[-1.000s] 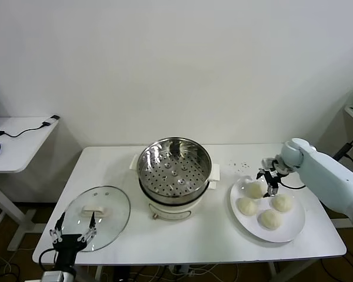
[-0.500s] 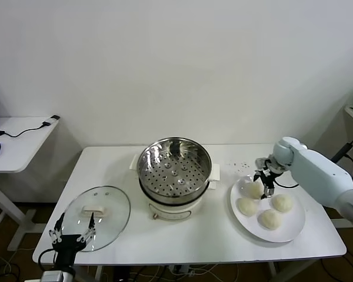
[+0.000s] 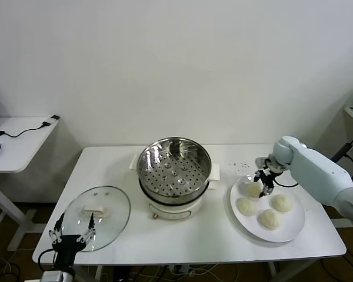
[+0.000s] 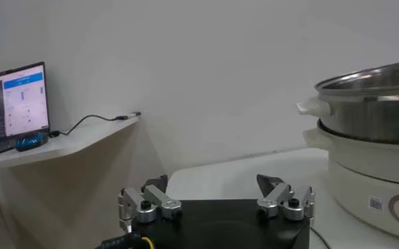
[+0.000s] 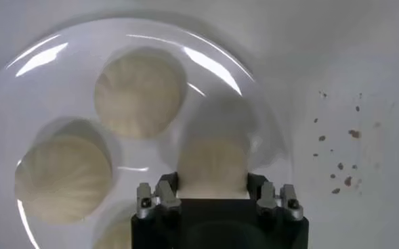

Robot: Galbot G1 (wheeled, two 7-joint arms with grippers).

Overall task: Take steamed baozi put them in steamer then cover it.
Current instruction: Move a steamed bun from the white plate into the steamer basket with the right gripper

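- Steamer: perforated tray holds no buns; loading not started.
- Steamed baozi: all four on the white plate.
- Right end effector: clamped on the plate's rear-left bun.
- Left end effector: fingers apart, parked near the cover, which lies on the counter.

head: high, front-down | R wrist: close over plate

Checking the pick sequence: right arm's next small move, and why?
Probably lift straight up. The right gripper has its fingers on both sides of one bun on the plate, and the steamer is still empty.
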